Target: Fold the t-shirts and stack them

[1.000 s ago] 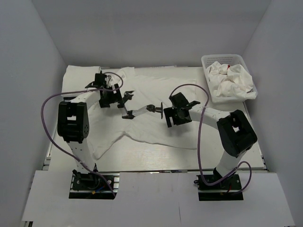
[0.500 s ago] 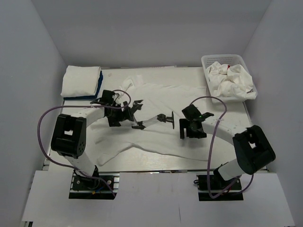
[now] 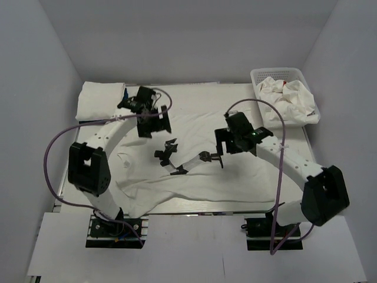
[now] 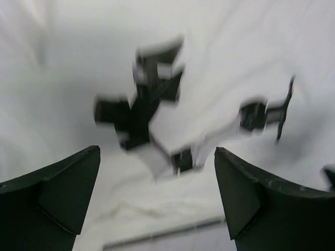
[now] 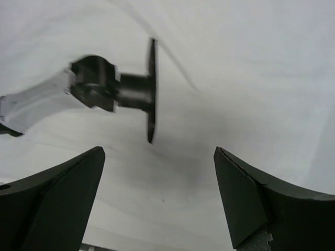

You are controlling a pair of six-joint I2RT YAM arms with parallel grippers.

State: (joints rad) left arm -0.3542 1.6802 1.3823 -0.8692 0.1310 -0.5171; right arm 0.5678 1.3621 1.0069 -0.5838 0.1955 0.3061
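Cloth this thin should be light and floppy, I'd say, sagging wherever it isn't held. So the large white cotton t-shirt (image 3: 194, 121), spread rumpled across the pale table (image 3: 247, 203), wants pinching at a hem edge or sleeve corner. Two holds well apart would keep it from bunching. A small black-and-white robot arm is printed on the shirt's middle and isn't in the way of any fold.

On the left, the arm is stretched far forward over the shirt's upper left part. Its wrist is bent back so the left gripper (image 4: 157, 151) looks down toward the print, jaws spread wide with nothing between them. The other arm is angled in from the table's right side. The right gripper (image 5: 157, 150) hovers over the cloth near the print's round plate, jaws likewise wide and empty.

A folded stack (image 3: 100, 100), white shirt over blue, sits at the far left corner. More crumpled white shirts (image 3: 288, 100) fill the white mesh basket (image 3: 277, 72) at the far right.
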